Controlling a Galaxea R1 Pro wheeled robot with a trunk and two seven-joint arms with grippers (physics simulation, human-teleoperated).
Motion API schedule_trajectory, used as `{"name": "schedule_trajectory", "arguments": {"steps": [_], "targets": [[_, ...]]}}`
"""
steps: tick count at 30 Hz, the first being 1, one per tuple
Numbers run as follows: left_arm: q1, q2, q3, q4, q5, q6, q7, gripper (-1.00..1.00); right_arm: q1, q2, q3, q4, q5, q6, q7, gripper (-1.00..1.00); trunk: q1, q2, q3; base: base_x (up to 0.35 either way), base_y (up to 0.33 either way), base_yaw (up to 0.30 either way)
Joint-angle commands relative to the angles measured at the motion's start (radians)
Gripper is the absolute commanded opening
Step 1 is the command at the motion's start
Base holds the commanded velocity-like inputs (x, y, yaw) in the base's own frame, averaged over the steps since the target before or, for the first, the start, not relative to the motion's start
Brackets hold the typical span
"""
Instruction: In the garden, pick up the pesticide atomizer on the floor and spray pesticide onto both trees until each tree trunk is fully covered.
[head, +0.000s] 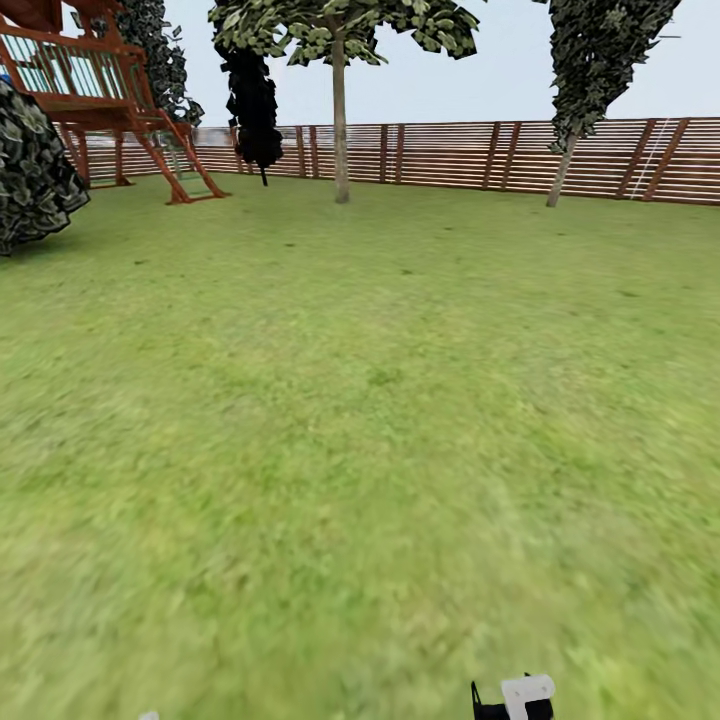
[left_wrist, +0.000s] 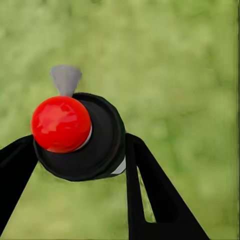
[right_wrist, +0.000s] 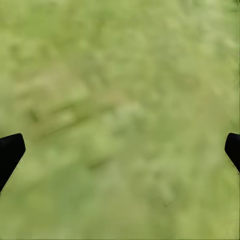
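My left gripper is shut on the pesticide atomizer, a black round-bodied bottle seen end-on, with a glossy red knob and a grey nozzle, over blurry grass. My right gripper is open over bare grass, its black fingertips far apart; a white and black part of it shows at the head view's lower edge. Far across the lawn stand two trees by the fence, one with a straight pale trunk and one with a leaning trunk.
A brown slatted fence closes the far side of the lawn. A red-brown wooden play structure stands at the far left, with a dark bush nearer on the left and a black-leaved plant by the fence.
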Motion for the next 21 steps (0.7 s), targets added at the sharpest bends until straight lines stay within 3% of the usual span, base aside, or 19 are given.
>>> {"name": "schedule_trajectory", "arguments": {"steps": [1,21], "targets": [[0.000,0.000,0.000,0.000,0.000,0.000,0.000,-1.00,0.000,0.000,0.000,0.000,0.000,0.000,0.000,1.00,0.000,0.000,0.000,0.339,0.000,0.000],[0.000,0.000,0.000,0.000,0.000,0.000,0.000,-1.00,0.000,0.000,0.000,0.000,0.000,0.000,0.000,1.00,0.000,0.000,0.000,0.339,0.000,0.000]]}}
